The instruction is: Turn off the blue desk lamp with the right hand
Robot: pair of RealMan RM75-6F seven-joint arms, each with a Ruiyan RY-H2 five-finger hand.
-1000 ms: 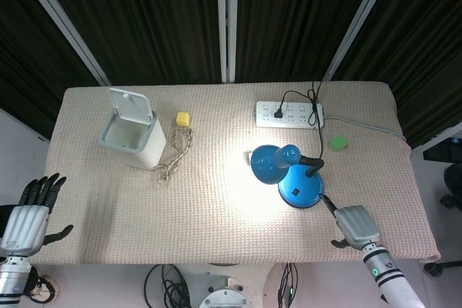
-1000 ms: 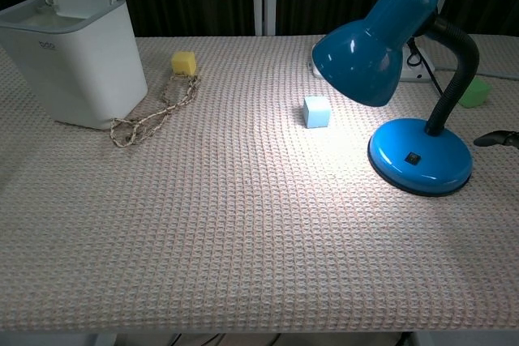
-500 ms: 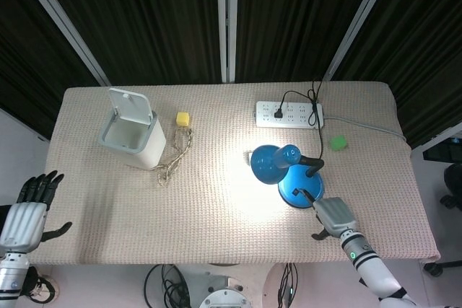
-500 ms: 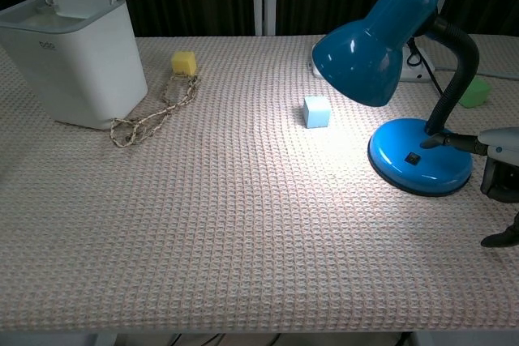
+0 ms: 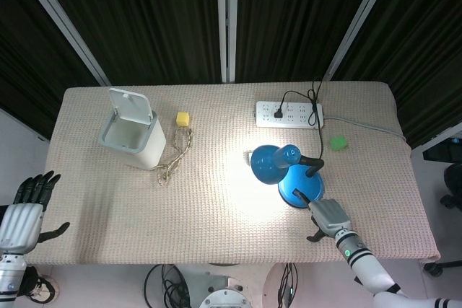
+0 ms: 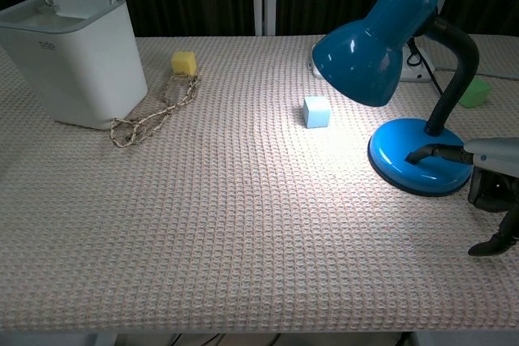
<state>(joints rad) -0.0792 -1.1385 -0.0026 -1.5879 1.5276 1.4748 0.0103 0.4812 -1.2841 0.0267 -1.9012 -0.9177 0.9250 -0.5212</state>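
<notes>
The blue desk lamp (image 5: 292, 175) (image 6: 409, 79) stands right of the table's middle, lit, its shade casting a bright patch on the cloth. My right hand (image 5: 326, 216) (image 6: 490, 176) lies at the lamp's round base (image 6: 419, 168), one dark fingertip stretched onto the base where the small switch sits, hiding it. The thumb hangs down toward the cloth; nothing is held. My left hand (image 5: 24, 214) hovers off the table's front left corner, fingers apart and empty; only the head view shows it.
A white bin (image 5: 132, 129) with its lid up stands at the left, a rope (image 5: 175, 154) and yellow cube (image 5: 182, 118) beside it. A light blue cube (image 6: 316, 111) lies under the shade. A power strip (image 5: 289, 114) and green cube (image 5: 337, 143) sit behind the lamp.
My right hand has slid left along the lamp's base, its fingertip moving from the base's right side onto the switch spot. The lamp stays lit. My left hand drifted slightly back.
</notes>
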